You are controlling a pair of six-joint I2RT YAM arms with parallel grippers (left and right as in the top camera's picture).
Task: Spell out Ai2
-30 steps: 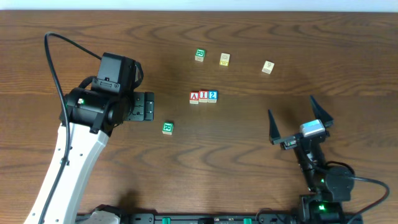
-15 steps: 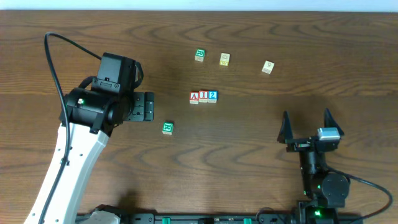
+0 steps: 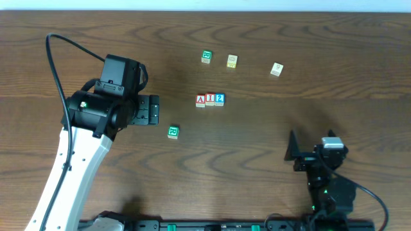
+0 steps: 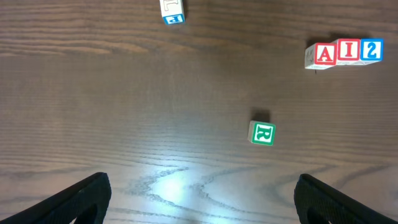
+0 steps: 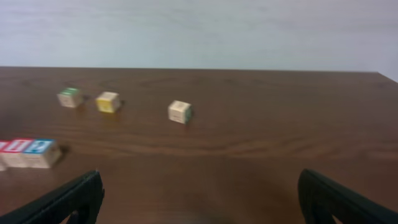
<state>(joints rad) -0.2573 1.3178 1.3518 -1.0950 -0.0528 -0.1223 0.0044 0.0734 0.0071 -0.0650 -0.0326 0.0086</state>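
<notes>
The three cubes stand in a touching row at mid-table: white with red A (image 3: 201, 99), white with red I (image 3: 210, 99), blue with white 2 (image 3: 220, 98). In the left wrist view the row is at the upper right: A (image 4: 325, 54), I (image 4: 349, 50), 2 (image 4: 371, 49). In the right wrist view it is at the far left, with I (image 5: 20, 148) and 2 (image 5: 38, 148) blurred. My left gripper (image 3: 154, 110) is open and empty, left of the row (image 4: 202, 183). My right gripper (image 3: 314, 142) is open and empty near the front right, far from the row (image 5: 199, 180).
A green-marked R cube (image 3: 172, 131) lies below-left of the row (image 4: 262, 134). At the back lie a green-marked cube (image 3: 206, 56), a yellow-marked cube (image 3: 232, 61) and a pale cube (image 3: 276, 69). A white cube with a blue mark (image 4: 173, 11) shows only in the left wrist view.
My right arm has drawn back toward the front edge, its open gripper swinging round. The left arm and all cubes have not moved.
</notes>
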